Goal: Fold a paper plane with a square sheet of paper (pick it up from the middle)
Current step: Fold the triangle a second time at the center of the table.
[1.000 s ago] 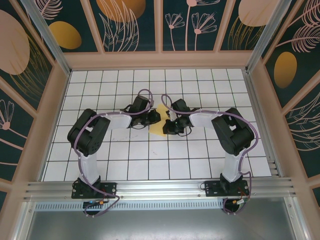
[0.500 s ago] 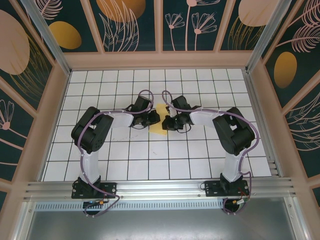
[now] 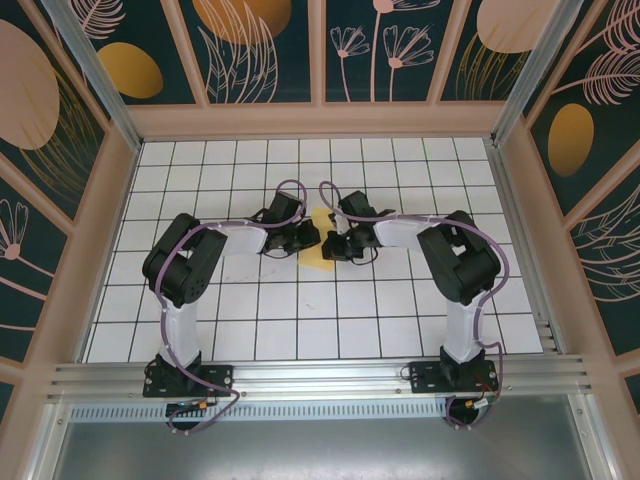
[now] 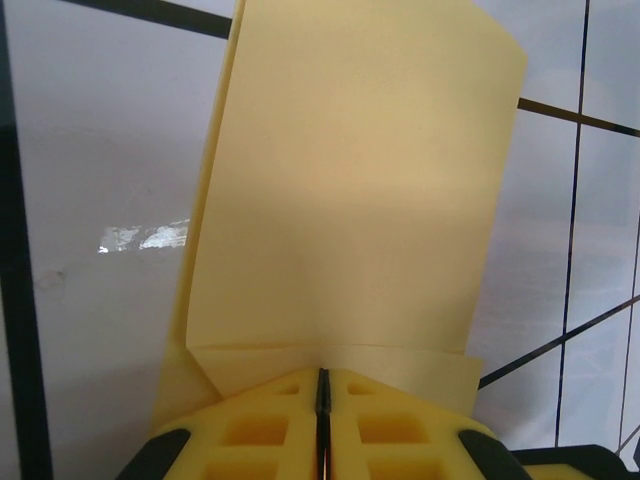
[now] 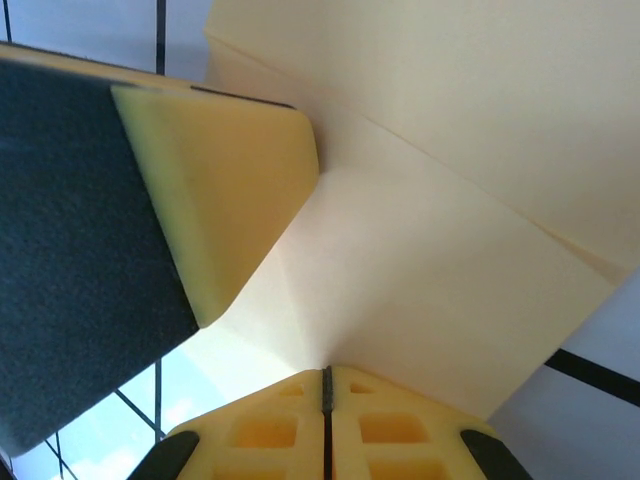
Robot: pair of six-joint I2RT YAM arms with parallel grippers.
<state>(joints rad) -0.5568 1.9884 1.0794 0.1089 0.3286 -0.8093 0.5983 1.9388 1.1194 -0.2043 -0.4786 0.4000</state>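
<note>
Top external view: partly folded square sheet of paper [image 3: 320, 260] lying on the table [image 3: 400, 300] centre. Left gripper [image 4: 322, 395] and right gripper [image 5: 326, 395], 2 in all, each at an edge, left jaws slightly open, right jaws closed. No dart shape yet; most folds remain.

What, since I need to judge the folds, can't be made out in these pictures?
- Top view: outline and creases of the yellow paper sheet, too small and mostly covered by the left gripper and right gripper.
- Left wrist view: the sheet's far end, cut off by the top edge.
- Right wrist view: its left part, behind the left gripper's finger.
</note>
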